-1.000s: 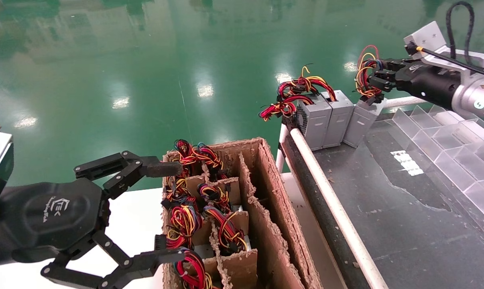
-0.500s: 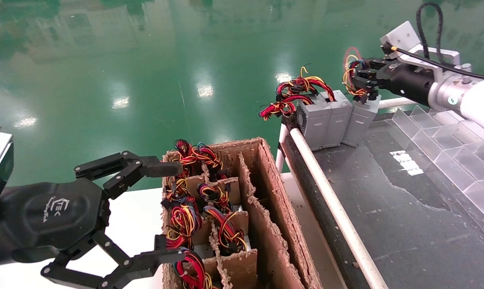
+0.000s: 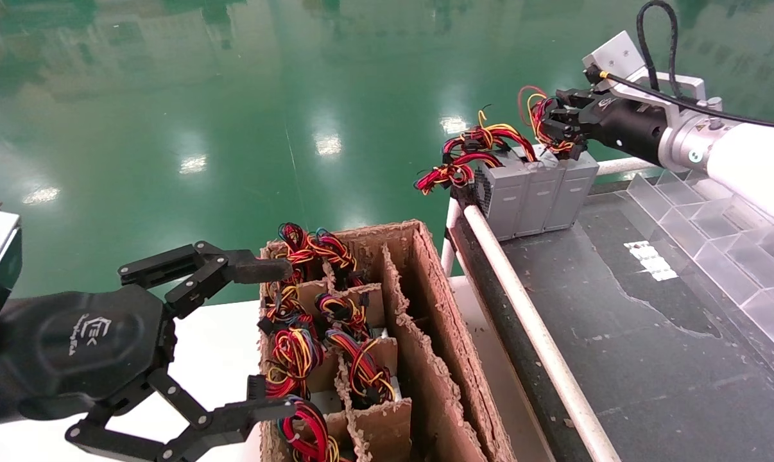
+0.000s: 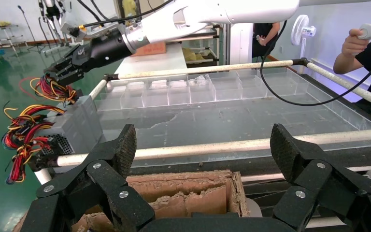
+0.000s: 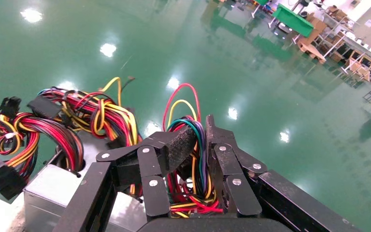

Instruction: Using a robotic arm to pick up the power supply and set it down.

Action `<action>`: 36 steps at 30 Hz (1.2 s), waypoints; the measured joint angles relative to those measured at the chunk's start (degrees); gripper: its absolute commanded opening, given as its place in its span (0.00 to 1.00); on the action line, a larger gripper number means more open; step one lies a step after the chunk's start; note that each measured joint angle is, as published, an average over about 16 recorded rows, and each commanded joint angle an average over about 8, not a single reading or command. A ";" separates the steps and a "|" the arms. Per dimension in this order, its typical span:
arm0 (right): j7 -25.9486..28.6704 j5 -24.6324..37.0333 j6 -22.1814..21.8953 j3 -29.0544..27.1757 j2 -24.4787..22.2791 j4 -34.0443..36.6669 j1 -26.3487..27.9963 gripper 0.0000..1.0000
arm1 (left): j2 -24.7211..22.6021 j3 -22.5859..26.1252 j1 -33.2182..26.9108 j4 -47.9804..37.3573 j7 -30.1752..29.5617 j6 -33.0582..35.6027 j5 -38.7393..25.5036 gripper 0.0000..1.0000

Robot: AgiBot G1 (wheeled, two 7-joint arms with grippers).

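The power supply (image 3: 572, 191) is a small grey metal box standing upright at the far corner of the black table (image 3: 650, 333), pressed against two like grey boxes. Its looped bundle of red, yellow and blue wires (image 5: 193, 159) rises from its top. My right gripper (image 3: 557, 131) is shut on that bundle, above the box, and the wires are pinched between its pads (image 5: 181, 142). The left wrist view shows this gripper (image 4: 60, 72) far off over the boxes. My left gripper (image 3: 278, 339) is parked open at the near left, beside the carton.
Two more grey boxes (image 3: 518, 189) with red-yellow wires (image 3: 470, 157) stand left of the power supply. A cardboard carton (image 3: 438, 333) with dividers holds several wired units. A white rail (image 3: 528, 321) edges the table. Clear plastic dividers (image 3: 714, 218) line its right side.
My right gripper moved left with the power supply. The box went from tilted and apart to upright against the two other boxes. The left arm has not moved.
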State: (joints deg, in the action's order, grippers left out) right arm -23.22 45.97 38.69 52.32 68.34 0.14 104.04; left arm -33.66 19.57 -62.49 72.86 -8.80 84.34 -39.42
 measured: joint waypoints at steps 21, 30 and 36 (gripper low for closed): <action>0.53 0.06 0.27 0.05 -0.92 -0.15 0.43 1.00 | 0.01 0.02 -0.01 0.00 0.01 -0.01 0.02 1.00; 1.46 -0.87 2.56 -0.60 -2.26 -0.34 0.94 1.00 | 0.01 0.03 -0.01 0.00 0.02 -0.01 0.02 1.00; 3.47 -3.18 5.62 -2.20 -4.03 -0.42 1.61 1.00 | 0.01 0.04 -0.01 0.00 0.02 -0.02 0.03 1.00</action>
State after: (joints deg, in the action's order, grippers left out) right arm -19.75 42.79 44.31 50.12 64.31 -0.28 105.65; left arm -33.65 19.61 -62.50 72.86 -8.78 84.32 -39.40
